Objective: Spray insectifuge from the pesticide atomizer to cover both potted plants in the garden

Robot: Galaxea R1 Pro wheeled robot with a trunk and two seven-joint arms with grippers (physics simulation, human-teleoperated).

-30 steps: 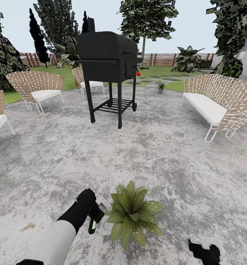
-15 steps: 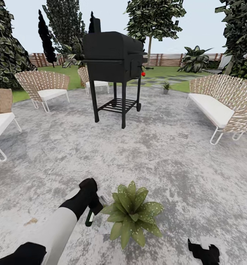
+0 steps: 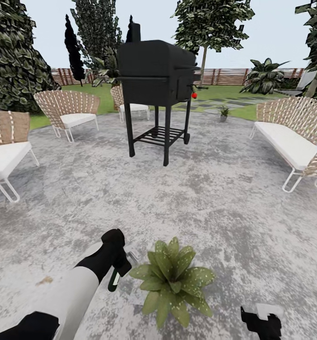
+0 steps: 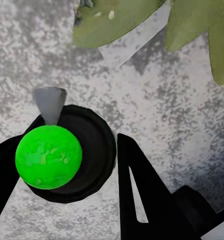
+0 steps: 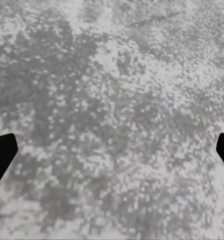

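The whole view is swung sideways; the left jaws (image 3: 116, 270) are kept clamped on the bottle (image 3: 114, 280), just beside the plant (image 3: 173, 278). Spraying looks imminent. The right jaws (image 3: 262, 322) are spread open, empty.

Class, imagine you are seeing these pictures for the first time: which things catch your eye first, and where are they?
The black grill stands tall mid-patio, ringed by wicker chairs. Near the head view's bottom, a speckled potted plant sits on the stone, and just beside it the left gripper holds the pesticide atomizer. In the left wrist view, the bottle's bright green end glows between the dark jaws.
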